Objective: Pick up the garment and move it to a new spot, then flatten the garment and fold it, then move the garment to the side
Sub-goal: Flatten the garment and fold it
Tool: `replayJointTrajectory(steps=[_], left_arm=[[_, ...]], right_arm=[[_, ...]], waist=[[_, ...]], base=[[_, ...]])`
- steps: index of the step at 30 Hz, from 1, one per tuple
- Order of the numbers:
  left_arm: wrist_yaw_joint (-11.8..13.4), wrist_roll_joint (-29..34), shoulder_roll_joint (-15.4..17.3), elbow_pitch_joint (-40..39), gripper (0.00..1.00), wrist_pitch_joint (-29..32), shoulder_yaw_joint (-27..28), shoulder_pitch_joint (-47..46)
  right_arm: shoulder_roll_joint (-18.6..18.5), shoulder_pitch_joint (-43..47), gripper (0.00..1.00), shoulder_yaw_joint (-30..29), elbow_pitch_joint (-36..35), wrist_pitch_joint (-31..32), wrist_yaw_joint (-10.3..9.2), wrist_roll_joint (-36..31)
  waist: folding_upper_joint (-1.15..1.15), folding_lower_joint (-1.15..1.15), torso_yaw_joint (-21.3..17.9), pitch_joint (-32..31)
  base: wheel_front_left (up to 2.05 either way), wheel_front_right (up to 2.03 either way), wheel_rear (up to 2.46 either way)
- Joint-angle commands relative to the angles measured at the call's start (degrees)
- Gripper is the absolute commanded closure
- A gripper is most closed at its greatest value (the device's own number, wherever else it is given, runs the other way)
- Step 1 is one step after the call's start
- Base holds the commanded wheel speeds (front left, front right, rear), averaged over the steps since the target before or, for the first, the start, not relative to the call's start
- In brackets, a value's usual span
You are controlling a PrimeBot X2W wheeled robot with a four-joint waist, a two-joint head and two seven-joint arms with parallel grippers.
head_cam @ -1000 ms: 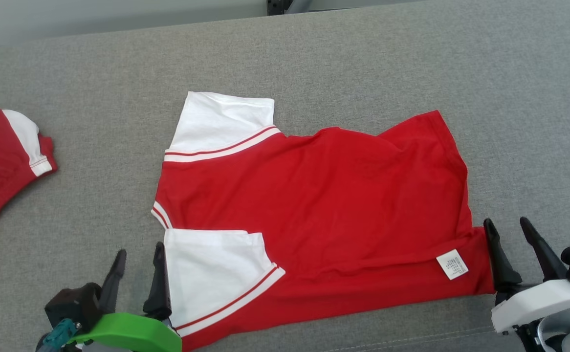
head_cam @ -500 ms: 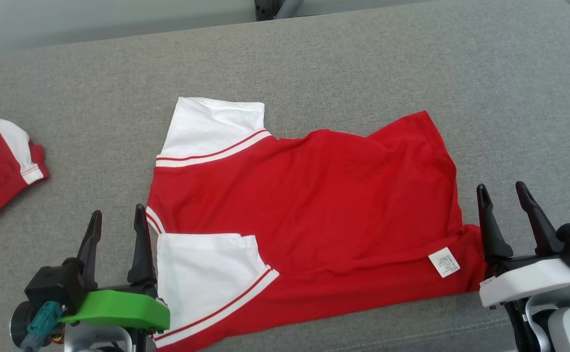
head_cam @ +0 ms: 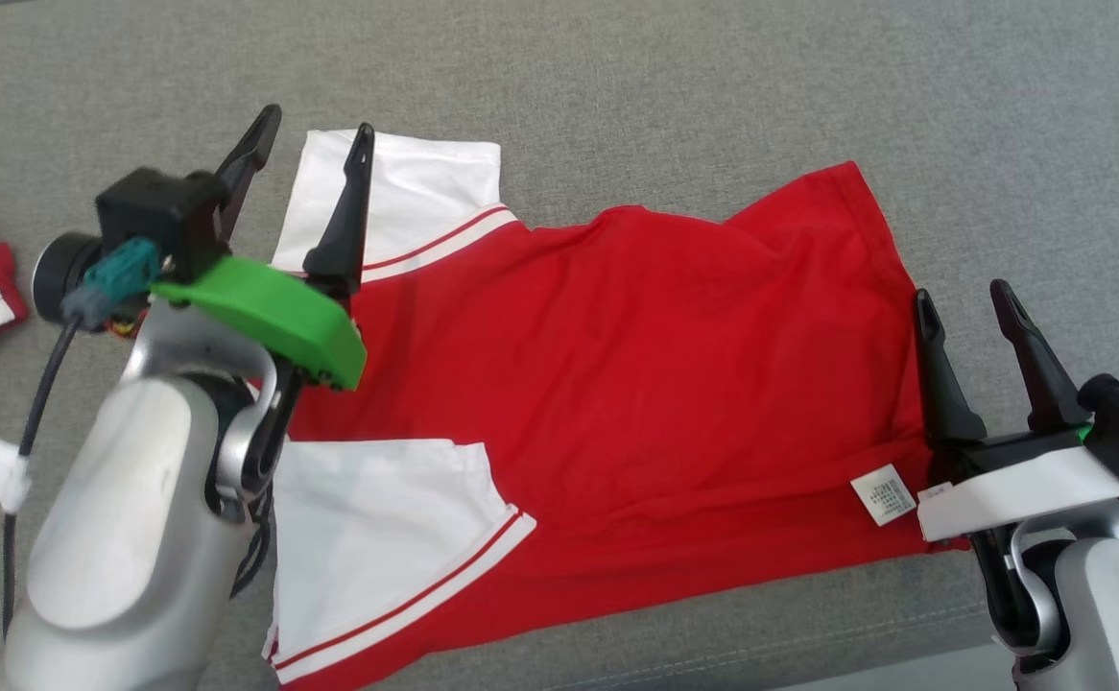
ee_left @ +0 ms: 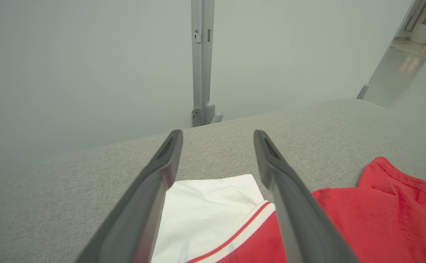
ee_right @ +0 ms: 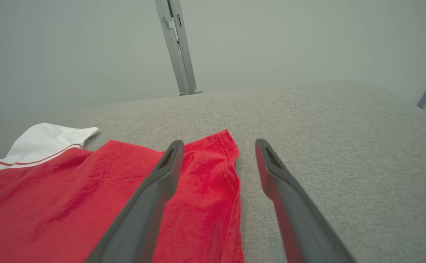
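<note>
Squarely spread, the red cotton shirt with white sleeves (head_cam: 636, 384) lies flat on the grey woven cushion (head_cam: 732, 86). The left gripper (head_cam: 318, 123) hovers on a raised forearm over its ten o'clock sleeve, fingers apart and empty. The right gripper (head_cam: 961, 290) sits at its three o'clock hem, fingers likewise apart, empty.

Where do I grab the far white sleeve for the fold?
I'd pinch the far white sleeve at its left corner, coming down from the left with the open left tool: it lies flat, that corner free on the grey surface beneath the tool.
</note>
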Motion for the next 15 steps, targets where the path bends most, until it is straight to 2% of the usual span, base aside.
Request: replayJointTrajectory(steps=[1, 4, 5, 9, 15], left_arm=[[-1.1, -0.6, -0.1, 3.5, 0.0, 1.6, -0.3, -3.3], [-3.1, -2.1, -0.1, 11.8, 0.0, 4.4, -0.5, -8.6], [-3.1, -2.1, -0.1, 11.8, 0.0, 4.4, -0.5, -8.6], [-4.9, -3.6, 0.0, 21.8, 0.0, 6.6, -1.1, -13.3], [-6.0, -4.9, -0.4, 33.1, 0.0, 8.9, -2.0, -18.0]], right_arm=[[-0.2, -1.5, 0.0, 0.5, 0.4, -0.6, -0.02, 0.3], [0.0, -3.2, 0.0, 1.8, 1.3, -1.4, -0.02, 0.6], [0.0, -3.2, 0.0, 1.8, 1.3, -1.4, -0.02, 0.6], [0.1, -4.9, 0.0, 3.2, 2.8, -2.1, -0.02, 0.9], [-0.4, -6.5, 0.0, 4.0, 4.5, -2.8, -0.02, 1.6]], waist=[[0.0, 0.0, -2.5, 3.7], [0.0, 0.0, -3.7, 5.4], [0.0, 0.0, -3.7, 5.4], [0.0, 0.0, -4.9, 6.7], [0.0, 0.0, -5.5, 7.8]], base=[[0.0, 0.0, 0.0], [0.0, 0.0, 0.0], [0.0, 0.0, 0.0], [0.0, 0.0, 0.0], [0.0, 0.0, 0.0]])
